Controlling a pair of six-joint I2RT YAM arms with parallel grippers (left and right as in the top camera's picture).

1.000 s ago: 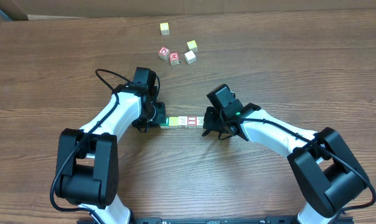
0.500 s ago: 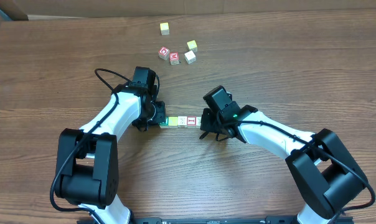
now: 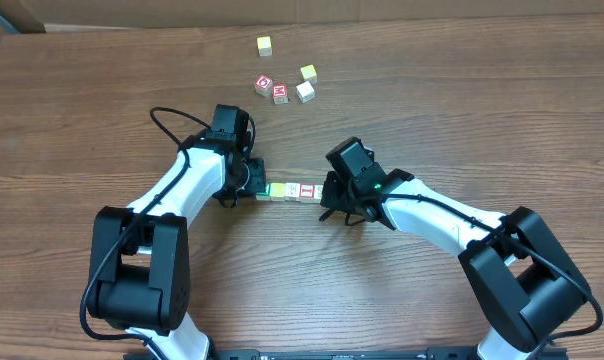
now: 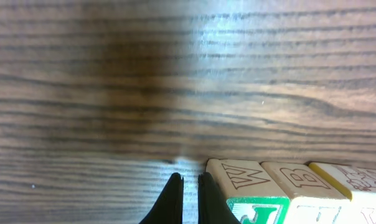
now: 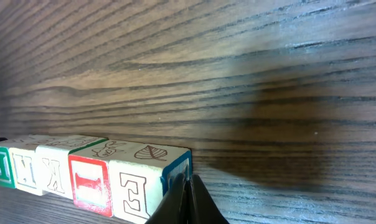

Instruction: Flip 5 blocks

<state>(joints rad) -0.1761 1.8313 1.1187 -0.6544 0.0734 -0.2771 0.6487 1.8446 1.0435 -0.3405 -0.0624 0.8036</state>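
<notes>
Lying in one tight row, the five blocks (image 3: pixel 293 190) touch face to face near the middle of the table (image 3: pixel 432 100), boxed in between the two grippers. From above, the row runs from the green block (image 3: pixel 267 190) at the left end, through a yellowish and a cream one, to the red-framed I block (image 3: pixel 307 189); the last one is mostly hidden under the right arm.

The left gripper (image 3: pixel 254 186) is down at the green end. Its wrist view shows its dark fingers (image 4: pixel 173 199) drawn almost together with only a thin slit between them, holding nothing, the nearer finger right against the green block's lettered face.

The right gripper (image 3: pixel 328 194) is at the opposite end. Its wrist view shows its fingers (image 5: pixel 187 202) pressed together into one point, tip just at the blue-edged side of the E block (image 5: pixel 135 190), with the I block beside that. It pinches nothing.

Well apart, toward the far edge, four loose cubes (image 3: pixel 285 87) sit clustered, two with red letters, and a lone cube (image 3: pixel 265 45) lies farther back.
</notes>
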